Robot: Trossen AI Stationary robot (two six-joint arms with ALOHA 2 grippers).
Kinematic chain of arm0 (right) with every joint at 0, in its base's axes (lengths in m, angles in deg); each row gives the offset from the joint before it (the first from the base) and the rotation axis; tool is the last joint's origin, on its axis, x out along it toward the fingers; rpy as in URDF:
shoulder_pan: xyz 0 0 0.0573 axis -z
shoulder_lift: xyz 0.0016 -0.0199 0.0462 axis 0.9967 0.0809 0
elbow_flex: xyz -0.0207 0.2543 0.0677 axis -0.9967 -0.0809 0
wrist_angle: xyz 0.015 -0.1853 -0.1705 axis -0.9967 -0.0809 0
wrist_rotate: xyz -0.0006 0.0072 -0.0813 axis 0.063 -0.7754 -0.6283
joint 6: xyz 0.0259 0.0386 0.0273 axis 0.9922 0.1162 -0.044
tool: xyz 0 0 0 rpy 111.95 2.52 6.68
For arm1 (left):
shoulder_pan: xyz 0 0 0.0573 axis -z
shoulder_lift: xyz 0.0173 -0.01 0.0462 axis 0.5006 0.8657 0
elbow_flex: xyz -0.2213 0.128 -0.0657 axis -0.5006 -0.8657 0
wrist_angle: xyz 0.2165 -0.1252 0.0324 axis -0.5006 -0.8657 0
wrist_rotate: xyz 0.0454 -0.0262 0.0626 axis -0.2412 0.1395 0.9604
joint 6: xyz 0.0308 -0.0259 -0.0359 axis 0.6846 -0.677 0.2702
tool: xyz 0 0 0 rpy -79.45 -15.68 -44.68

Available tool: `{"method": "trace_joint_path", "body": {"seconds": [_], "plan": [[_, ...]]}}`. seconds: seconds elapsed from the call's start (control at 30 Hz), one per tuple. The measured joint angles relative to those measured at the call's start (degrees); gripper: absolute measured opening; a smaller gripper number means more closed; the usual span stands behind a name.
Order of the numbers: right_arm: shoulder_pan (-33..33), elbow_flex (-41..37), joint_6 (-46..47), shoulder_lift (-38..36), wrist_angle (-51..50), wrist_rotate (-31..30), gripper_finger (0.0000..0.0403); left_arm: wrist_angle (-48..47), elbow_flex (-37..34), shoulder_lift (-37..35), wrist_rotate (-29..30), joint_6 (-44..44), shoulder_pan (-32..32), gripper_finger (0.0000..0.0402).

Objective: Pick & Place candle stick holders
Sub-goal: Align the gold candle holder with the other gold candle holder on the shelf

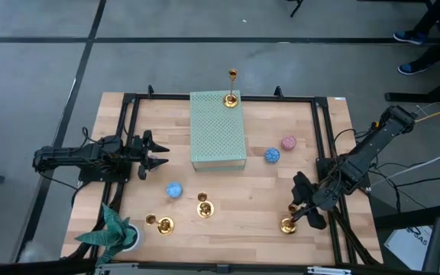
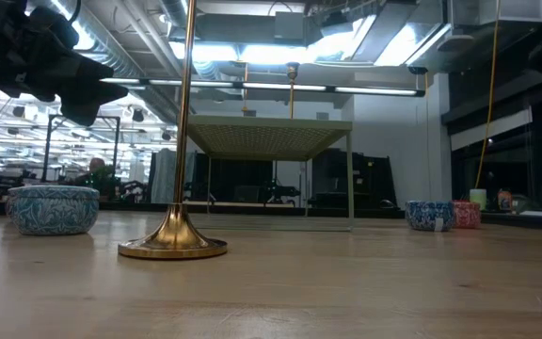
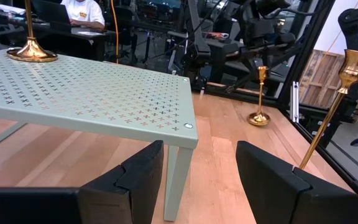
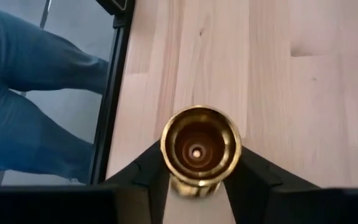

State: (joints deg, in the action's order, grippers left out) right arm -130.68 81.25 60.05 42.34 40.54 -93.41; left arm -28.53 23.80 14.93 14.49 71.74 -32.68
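My right gripper (image 4: 199, 180) slants down near the table's near right corner, shut on a gold candle stick holder (image 1: 288, 224). Its cup top (image 4: 199, 148) faces the right wrist camera. Two more holders (image 1: 202, 206) (image 1: 161, 224) stand on their round bases on the wood at the near left. One stands on the green perforated stand (image 1: 218, 130) at its far edge (image 1: 231, 98). My left gripper (image 3: 197, 180) waits open at the table's left side, pointing level toward the stand. My right gripper pinches the holder just under its cup (image 4: 194, 185) between its two fingers (image 4: 151, 171), one on each side. The fingers slant down from above, from the table's right side. The holder stands upright, its base (image 3: 258, 119) on the table.
Two blue bowls (image 1: 174, 189) (image 1: 272, 155) and a pink one (image 1: 289, 143) lie on the wood around the stand. A green folded thing (image 1: 113, 229) sits at the near left corner. A person's legs in jeans (image 4: 36, 93) stand just beyond the black frame rail (image 4: 107, 112).
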Motion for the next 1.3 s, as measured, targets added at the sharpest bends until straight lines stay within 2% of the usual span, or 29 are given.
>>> {"method": "trace_joint_path", "body": {"seconds": [0.17, 0.37, 0.6, 0.73, 1.03, 1.3], "plan": [[0.01, 0.0, 0.07, 0.0, 1.21, -1.3, 0.0108, 0.0, -0.02, 0.01, 0.01, 0.0, 0.01, 0.02], [0.74, 0.0, 0.23, -0.02, 1.3, -3.36, 0.0107, 0.0, -0.02, 0.02, 0.0, -0.02, 0.01, 0.02], [5.46, 0.32, -1.91, -0.52, 4.36, -4.53, 0.0107, 0.0, -0.02, 0.01, 0.01, -0.02, 0.02, 0.02], [8.82, 3.45, -6.36, -1.11, 1.39, -4.49, 0.0107, 0.0, -0.02, 0.01, 0.01, -0.02, 0.02, 0.02], [17.53, 15.07, -19.43, -1.11, -13.95, -4.31, 0.0107, 0.0, -0.02, 0.02, 0.0, 0.0, 0.0, 0.02], [29.42, 21.79, -31.6, -0.78, -13.68, -4.33, 0.0107, 0.0, -0.02, 0.02, 0.01, -0.01, 0.02, 0.02]]}}
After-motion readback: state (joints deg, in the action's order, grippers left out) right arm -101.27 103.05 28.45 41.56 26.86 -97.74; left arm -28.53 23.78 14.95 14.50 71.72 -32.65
